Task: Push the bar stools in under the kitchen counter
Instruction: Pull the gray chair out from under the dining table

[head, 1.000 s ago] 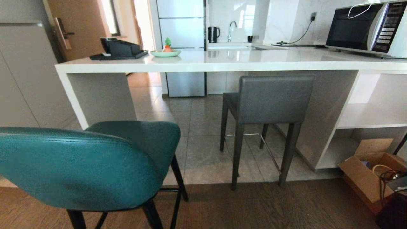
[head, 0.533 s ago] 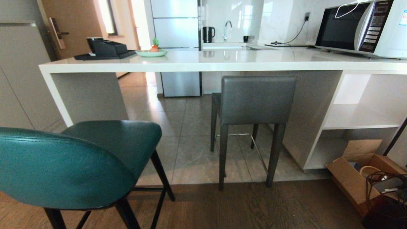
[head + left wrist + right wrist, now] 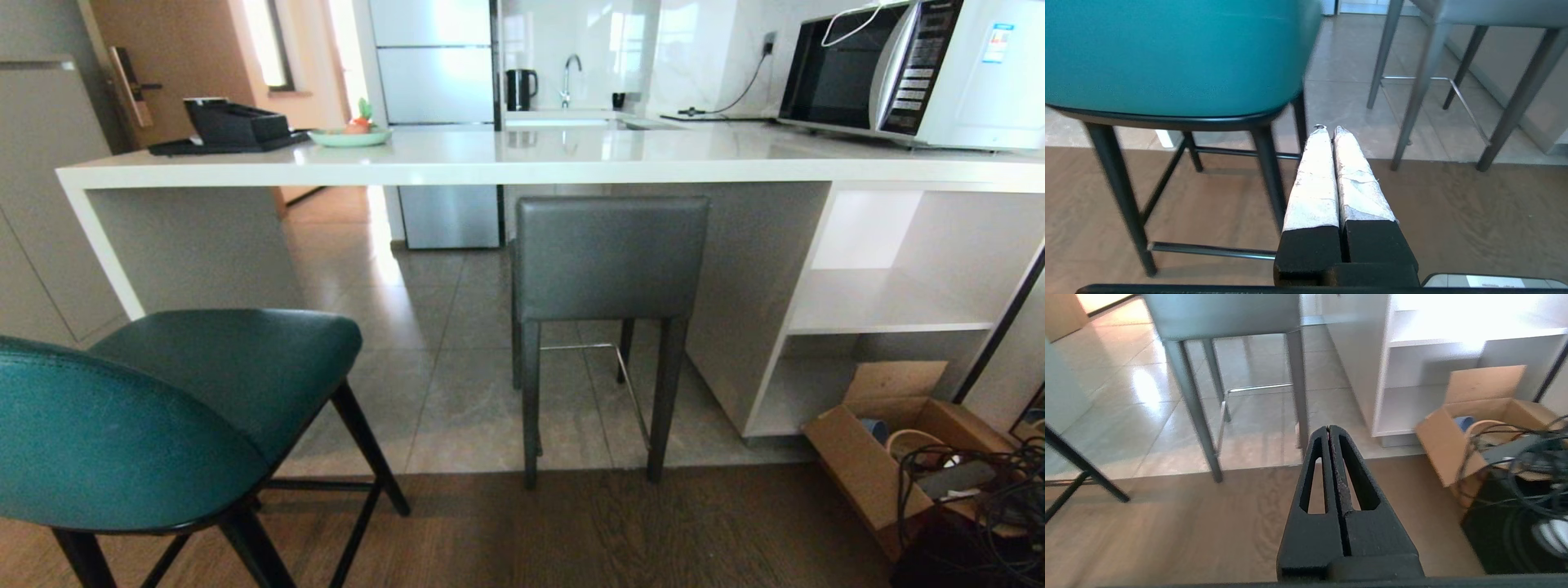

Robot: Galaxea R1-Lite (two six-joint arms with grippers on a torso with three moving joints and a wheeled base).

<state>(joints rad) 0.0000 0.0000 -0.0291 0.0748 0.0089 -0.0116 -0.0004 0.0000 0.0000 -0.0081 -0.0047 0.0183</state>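
Teal stool (image 3: 163, 416) is standing at seven o'clock, well out from the kitchen counter (image 3: 522, 167), so it is waiting for a push. Grey stool (image 3: 608, 261) is sitting at twelve o'clock, only partly under. Left gripper (image 3: 1329, 131) and right gripper (image 3: 1329, 430) are both pinched closed, holding nothing.

Teal stool (image 3: 155, 408): we see grained, stitched leather on thin matt black metal legs, lower left.
Grey boxy stool (image 3: 608, 257): smooth matt leather, with a shiny metal footrail.
White counter top (image 3: 571, 159): glossy stone, mirror-like.
Floor: glossy tiles, then matt wood planks.
Cardboard box (image 3: 865, 457): plain brown, lower right.
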